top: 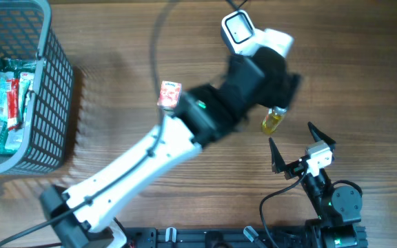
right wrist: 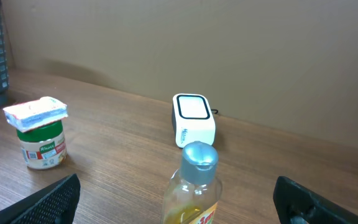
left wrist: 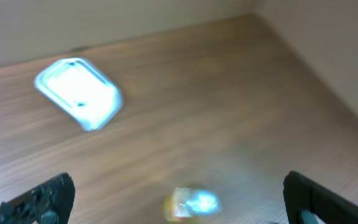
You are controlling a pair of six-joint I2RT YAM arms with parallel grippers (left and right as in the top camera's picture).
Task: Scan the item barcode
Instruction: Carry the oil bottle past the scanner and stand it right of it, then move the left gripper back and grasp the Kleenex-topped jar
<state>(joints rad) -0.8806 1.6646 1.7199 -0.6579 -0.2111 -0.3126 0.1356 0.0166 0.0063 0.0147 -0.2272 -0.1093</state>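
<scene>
A green-labelled Knorr jar stands on the counter beside the white scanner and yellow bottle, both arms' jaws released, grasping nothing.

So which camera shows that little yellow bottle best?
The right wrist view: the bottle stands close and sharp, grey cap and yellow liquid clear, though its base is cut off. Overhead shows the bottle small, from above. The left wrist view shows only a blur.
</scene>
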